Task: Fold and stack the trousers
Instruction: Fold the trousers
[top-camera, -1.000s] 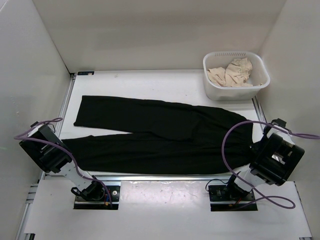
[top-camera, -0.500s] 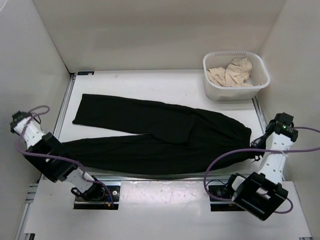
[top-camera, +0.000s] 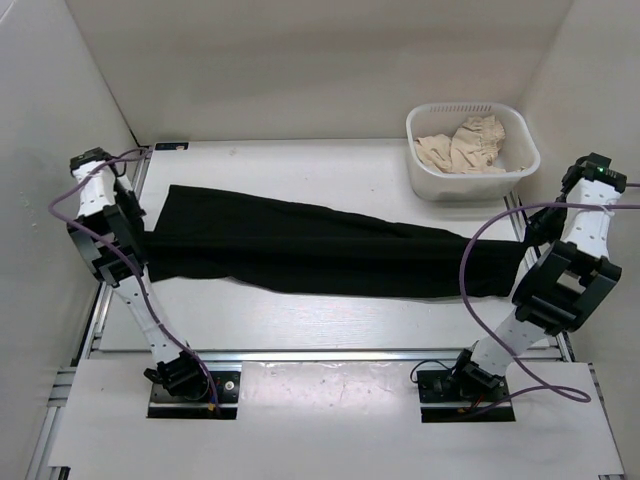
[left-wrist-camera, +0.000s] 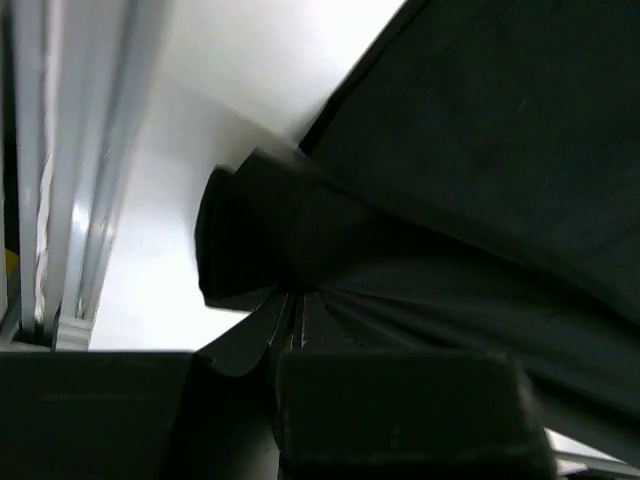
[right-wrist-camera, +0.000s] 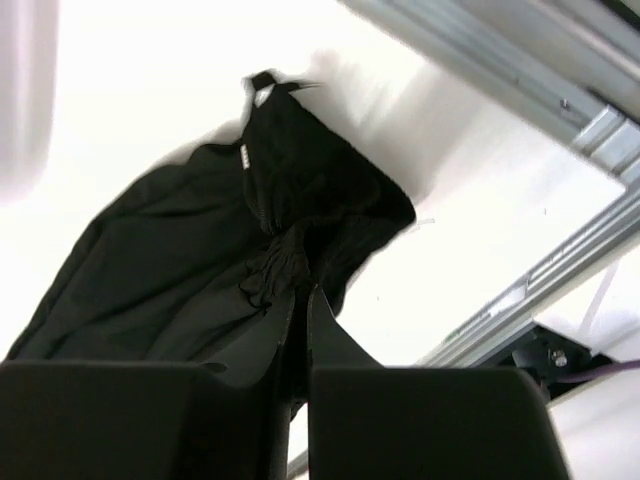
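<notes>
Trousers (top-camera: 320, 255) now lie as one narrow black band across the middle of the counter (top-camera: 300, 325), running from its left edge to its right. A second ago the legs were spread apart, the near one along the lower edge. Both arms have swung that near leg up over the far one. Left hand (top-camera: 138, 243) is pinched tight on the cuff end at the left, right hand (top-camera: 527, 243) clamped on bunched waist fabric at the right — neither has let go. The lengthwise fold looks made; the cross folds remain, I judge. White basket (top-camera: 440, 185) sits at the upper right with beige cloth inside
</notes>
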